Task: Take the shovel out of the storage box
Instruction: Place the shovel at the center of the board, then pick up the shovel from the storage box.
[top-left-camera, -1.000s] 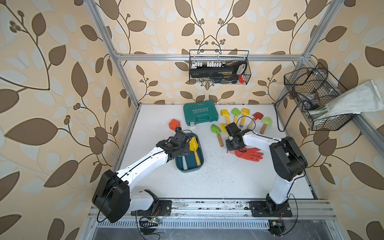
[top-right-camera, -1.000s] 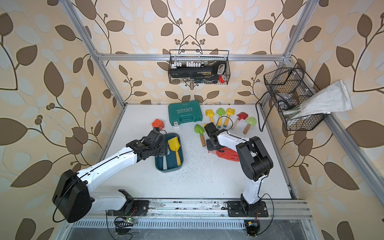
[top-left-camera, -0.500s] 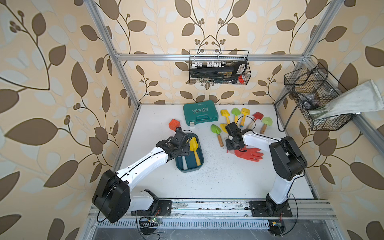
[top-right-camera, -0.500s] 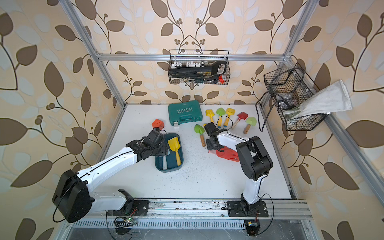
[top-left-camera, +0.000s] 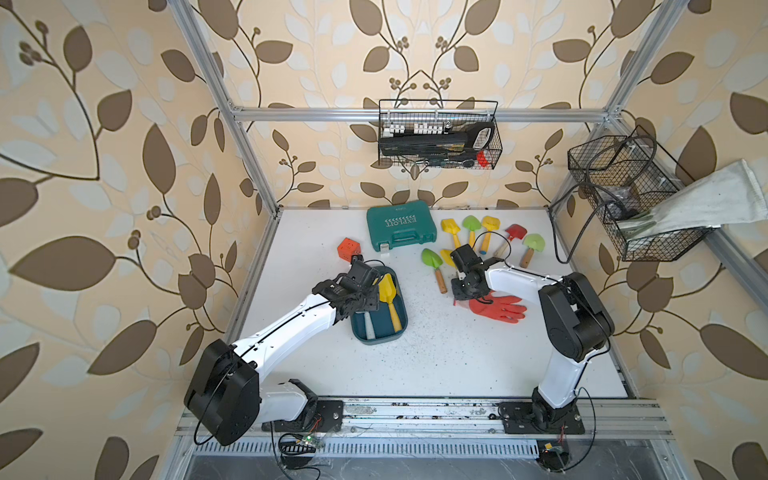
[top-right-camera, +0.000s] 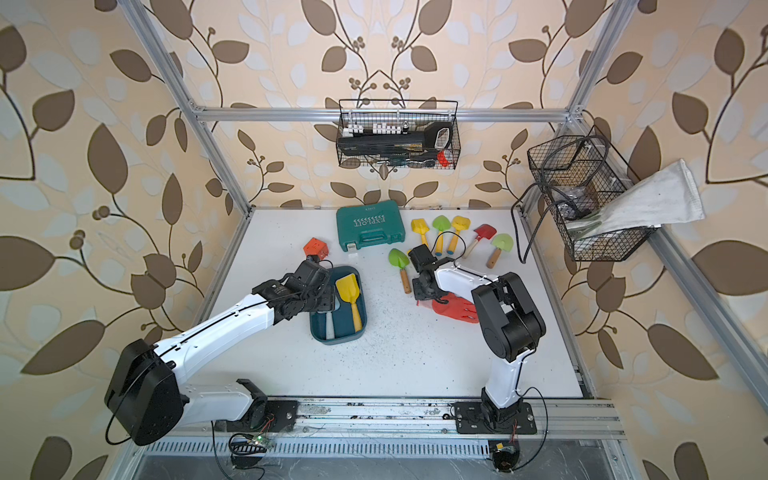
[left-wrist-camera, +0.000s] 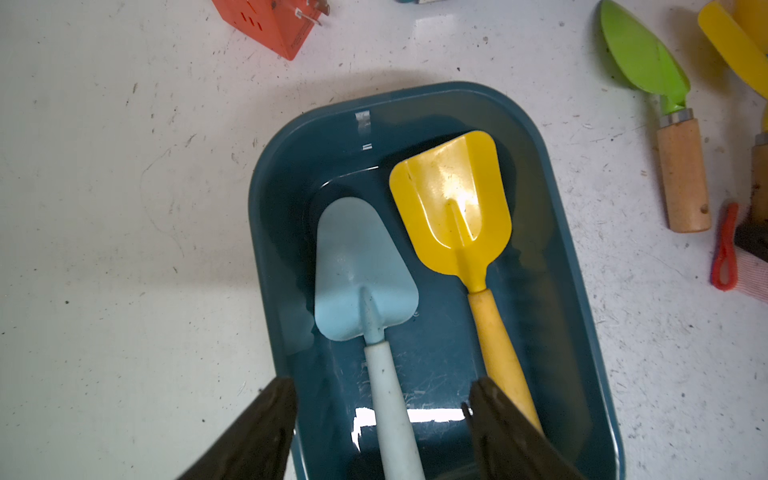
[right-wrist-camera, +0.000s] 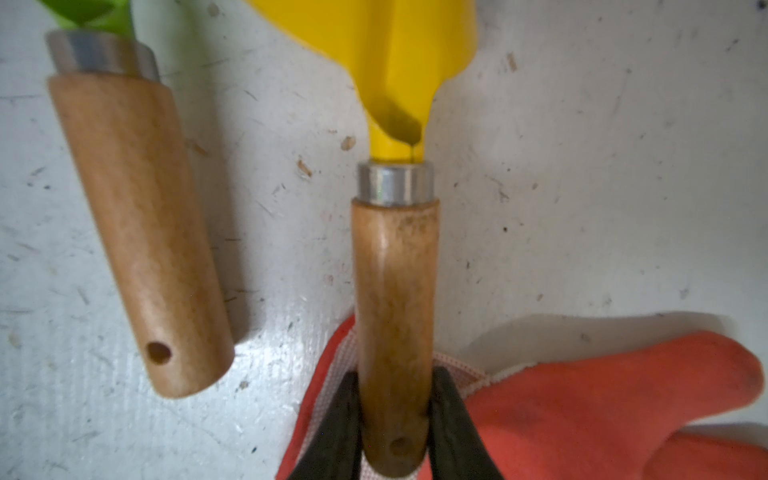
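The dark teal storage box (top-left-camera: 376, 340) (left-wrist-camera: 266, 232) lies left of the table's middle. In it, side by side, lie a yellow shovel (top-left-camera: 388, 291) (left-wrist-camera: 453, 199) and a pale blue shovel (left-wrist-camera: 361, 270). My left gripper (top-left-camera: 368, 297) (left-wrist-camera: 382, 399) hangs open over the box's near end. Its fingers straddle the pale blue handle without touching it. My right gripper (top-left-camera: 461, 291) (right-wrist-camera: 395, 399) is outside the box. It is shut on the wooden handle of another yellow shovel (right-wrist-camera: 395, 270), which rests on the cuff of a red glove (top-left-camera: 498, 307).
A green shovel with a wooden handle (top-left-camera: 432, 262) (right-wrist-camera: 137, 232) lies just beside the right gripper. Several more toy shovels (top-left-camera: 490, 232), a green hard case (top-left-camera: 401, 224) and an orange cube (top-left-camera: 348, 248) sit toward the back. Black wire baskets (top-left-camera: 438, 137) (top-left-camera: 623, 199) hang on the frame.
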